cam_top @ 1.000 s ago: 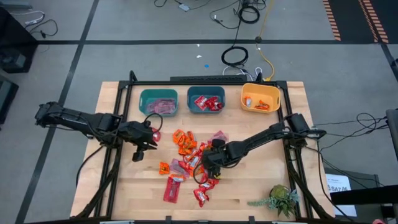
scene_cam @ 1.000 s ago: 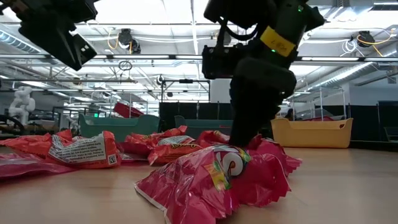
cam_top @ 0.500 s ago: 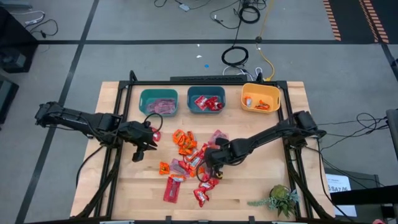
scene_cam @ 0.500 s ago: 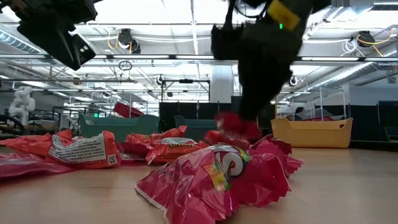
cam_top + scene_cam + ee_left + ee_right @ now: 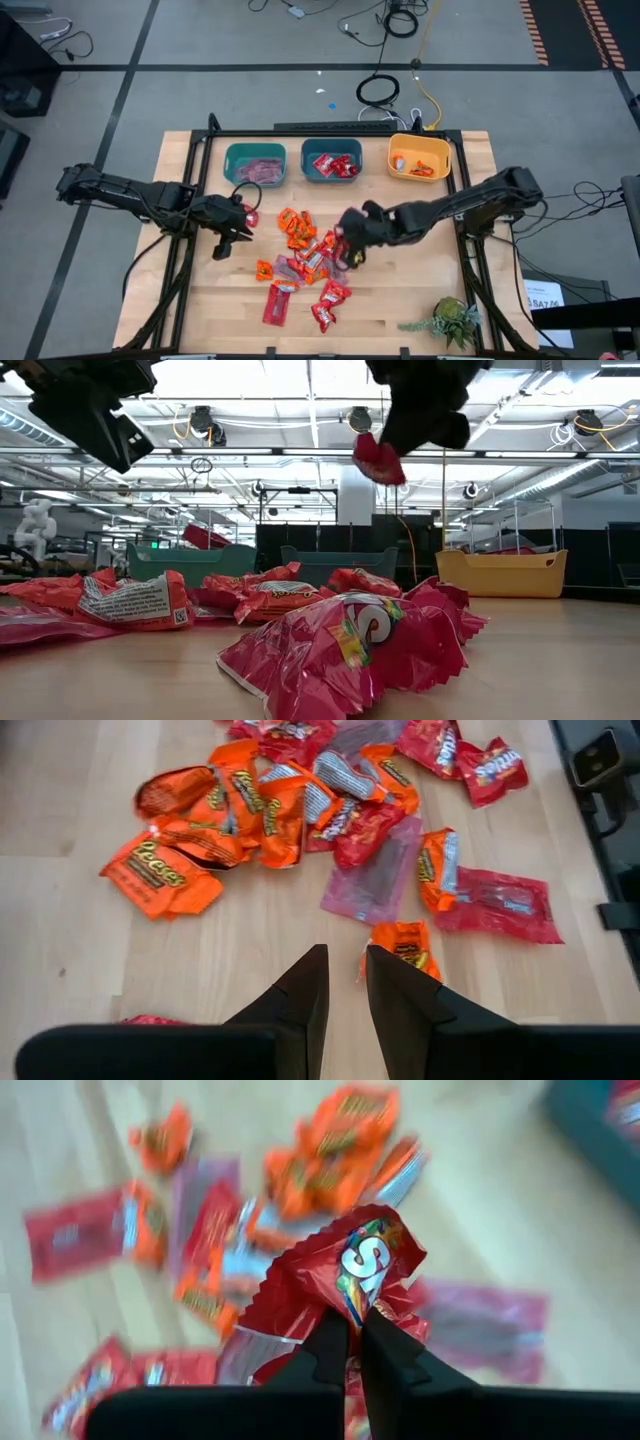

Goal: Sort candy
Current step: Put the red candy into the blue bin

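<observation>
Loose candy (image 5: 300, 258) in red, orange and mauve wrappers lies heaped at the table's middle, and also shows in the left wrist view (image 5: 300, 810). My right gripper (image 5: 350, 243) hangs above the heap's right side, shut on one red candy packet (image 5: 340, 1270), which the low view (image 5: 378, 458) shows high above the table. My left gripper (image 5: 224, 243) hovers left of the heap, pointing slantwise down. Its fingers (image 5: 345, 995) stand a little apart with nothing between them. My right gripper pinches the red packet between its two fingers at a crumpled edge of the wrapper (image 5: 350, 1308). The fingers slant down from the table's right side. The packet is lifted clear of the heap and hangs just below the fingertips (image 5: 392, 440).
At the far edge stand a teal bin (image 5: 255, 164) with mauve sweets, a teal bin (image 5: 331, 163) with red ones and a yellow bin (image 5: 419, 157) with orange ones. A small green plant (image 5: 450, 322) sits at the near right corner.
My right gripper, which was down on the heap, has taken hold of a red packet and risen with it, drifting a little toward the table's right and far side and rolling its wrist. The packet now hangs clear of the heap.
</observation>
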Available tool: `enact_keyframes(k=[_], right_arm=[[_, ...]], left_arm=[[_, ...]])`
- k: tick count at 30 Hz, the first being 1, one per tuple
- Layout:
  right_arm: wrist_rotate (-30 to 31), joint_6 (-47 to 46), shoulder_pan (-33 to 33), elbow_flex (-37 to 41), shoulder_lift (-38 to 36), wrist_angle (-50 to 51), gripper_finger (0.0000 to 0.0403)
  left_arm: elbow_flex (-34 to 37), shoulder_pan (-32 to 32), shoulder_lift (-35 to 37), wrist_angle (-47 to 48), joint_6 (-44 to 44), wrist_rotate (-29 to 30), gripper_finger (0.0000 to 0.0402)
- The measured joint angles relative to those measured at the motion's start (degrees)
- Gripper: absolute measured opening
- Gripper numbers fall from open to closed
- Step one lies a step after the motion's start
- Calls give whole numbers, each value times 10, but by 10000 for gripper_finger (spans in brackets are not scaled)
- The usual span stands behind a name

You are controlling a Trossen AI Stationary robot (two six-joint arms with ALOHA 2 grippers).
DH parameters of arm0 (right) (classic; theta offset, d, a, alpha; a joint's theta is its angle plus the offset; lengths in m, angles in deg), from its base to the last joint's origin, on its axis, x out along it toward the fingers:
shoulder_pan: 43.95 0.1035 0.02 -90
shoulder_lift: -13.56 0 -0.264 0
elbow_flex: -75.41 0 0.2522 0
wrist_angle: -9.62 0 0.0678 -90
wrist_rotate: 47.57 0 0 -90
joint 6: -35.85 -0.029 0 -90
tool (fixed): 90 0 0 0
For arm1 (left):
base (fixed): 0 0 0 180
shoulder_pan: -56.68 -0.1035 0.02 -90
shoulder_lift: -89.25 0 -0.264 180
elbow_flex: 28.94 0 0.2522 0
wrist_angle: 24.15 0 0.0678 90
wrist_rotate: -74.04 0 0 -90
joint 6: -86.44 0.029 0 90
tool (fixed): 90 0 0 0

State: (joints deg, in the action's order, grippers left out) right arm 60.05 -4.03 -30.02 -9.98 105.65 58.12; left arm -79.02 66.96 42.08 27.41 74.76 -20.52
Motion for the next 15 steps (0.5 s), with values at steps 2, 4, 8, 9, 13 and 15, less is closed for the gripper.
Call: enact_keyframes(k=[2, 4, 8, 9, 13, 15], right_arm=[[13, 0, -24, 0, -12, 1, 1], [15, 6, -56, 0, -20, 0, 1], [-31, 58, -131, 0, -24, -8, 1], [-46, 73, -150, 0, -22, -14, 0], [-98, 140, -222, 0, -20, -59, 0], [-118, 170, -255, 0, -21, -87, 0]], left_arm=[[0, 0, 0, 0, 0, 11, 80], [0, 0, 0, 0, 0, 14, 80], [0, 0, 0, 0, 0, 14, 80], [0, 0, 0, 0, 0, 14, 80], [0, 0, 0, 0, -1, 15, 80], [0, 0, 0, 0, -1, 15, 80]])
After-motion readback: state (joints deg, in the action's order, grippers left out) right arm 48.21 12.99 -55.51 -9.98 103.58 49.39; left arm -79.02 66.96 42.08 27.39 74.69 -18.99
